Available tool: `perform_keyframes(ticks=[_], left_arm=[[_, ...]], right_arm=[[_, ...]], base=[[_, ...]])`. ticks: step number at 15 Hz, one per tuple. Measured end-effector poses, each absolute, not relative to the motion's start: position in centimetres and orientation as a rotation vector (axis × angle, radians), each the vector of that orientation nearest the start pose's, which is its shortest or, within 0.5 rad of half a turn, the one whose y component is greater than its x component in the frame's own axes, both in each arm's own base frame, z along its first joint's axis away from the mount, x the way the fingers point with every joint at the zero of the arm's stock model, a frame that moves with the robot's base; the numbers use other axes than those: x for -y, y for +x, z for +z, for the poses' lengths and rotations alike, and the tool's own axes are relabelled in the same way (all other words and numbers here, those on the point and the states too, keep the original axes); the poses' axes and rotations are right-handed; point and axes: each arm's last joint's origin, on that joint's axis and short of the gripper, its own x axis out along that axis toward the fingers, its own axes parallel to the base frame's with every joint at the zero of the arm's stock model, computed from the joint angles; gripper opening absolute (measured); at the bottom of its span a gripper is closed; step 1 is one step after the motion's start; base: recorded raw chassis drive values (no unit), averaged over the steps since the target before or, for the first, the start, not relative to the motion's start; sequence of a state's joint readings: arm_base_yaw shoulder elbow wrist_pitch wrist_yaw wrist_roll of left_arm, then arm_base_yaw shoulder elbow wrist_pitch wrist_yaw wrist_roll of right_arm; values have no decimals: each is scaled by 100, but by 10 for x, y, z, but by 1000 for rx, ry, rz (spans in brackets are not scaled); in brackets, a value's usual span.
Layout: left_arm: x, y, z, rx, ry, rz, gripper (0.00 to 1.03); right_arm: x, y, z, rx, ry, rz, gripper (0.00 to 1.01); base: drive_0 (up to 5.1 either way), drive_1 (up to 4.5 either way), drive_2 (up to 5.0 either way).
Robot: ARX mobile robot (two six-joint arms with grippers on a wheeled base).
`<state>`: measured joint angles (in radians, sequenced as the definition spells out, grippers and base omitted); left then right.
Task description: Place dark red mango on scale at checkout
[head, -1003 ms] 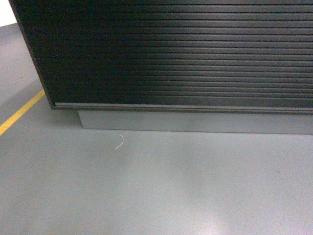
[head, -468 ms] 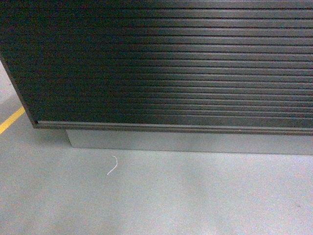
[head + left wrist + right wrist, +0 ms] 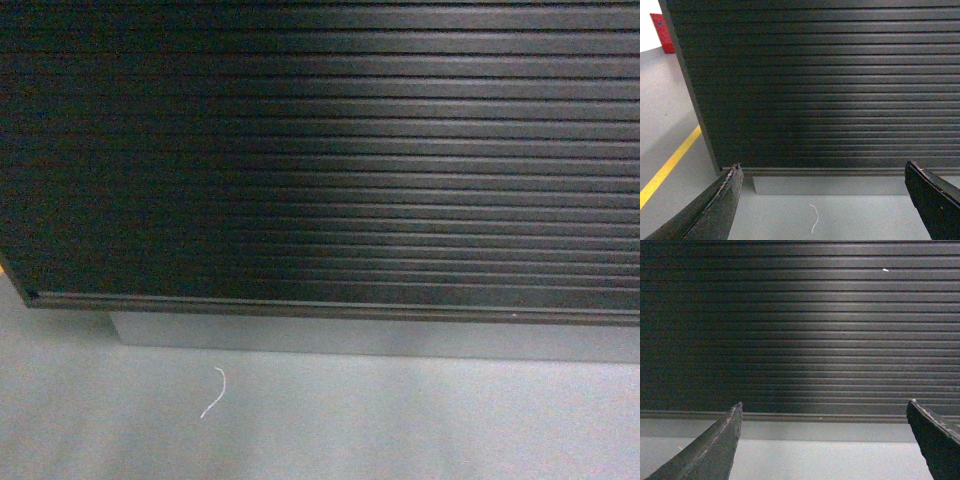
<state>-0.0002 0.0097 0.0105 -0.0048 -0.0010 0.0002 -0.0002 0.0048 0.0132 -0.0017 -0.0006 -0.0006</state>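
Although the checkout (image 3: pixel 330 150) fills every view with its black ribbed front, neither the dark red mango nor the scale is visible anywhere. Left end effector (image 3: pixel 822 200) and right end effector (image 3: pixel 822 437) both hang released and empty, fingers wide apart. Judging by this, nearly everything remains: finding, grasping, placing.

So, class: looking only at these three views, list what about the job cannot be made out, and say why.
- Dark red mango: in no view.
- Scale: in no view; the checkout top is cut off by the upper edge of every view.
- Left gripper and right gripper: only the fingers show, spread and empty; neither appears in the head view.
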Motion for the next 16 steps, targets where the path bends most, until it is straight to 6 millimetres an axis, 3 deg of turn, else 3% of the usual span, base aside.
perform_keyframes(ticks=[7, 16], left_arm=[[0, 98, 166, -1, 1, 0, 98], [0, 98, 166, -3, 0, 1, 98]], right_arm=[[0, 97, 167, 6, -1, 0, 98], [0, 97, 167, 4, -1, 0, 98]], base=[[-3, 369, -375], [0, 0, 0]])
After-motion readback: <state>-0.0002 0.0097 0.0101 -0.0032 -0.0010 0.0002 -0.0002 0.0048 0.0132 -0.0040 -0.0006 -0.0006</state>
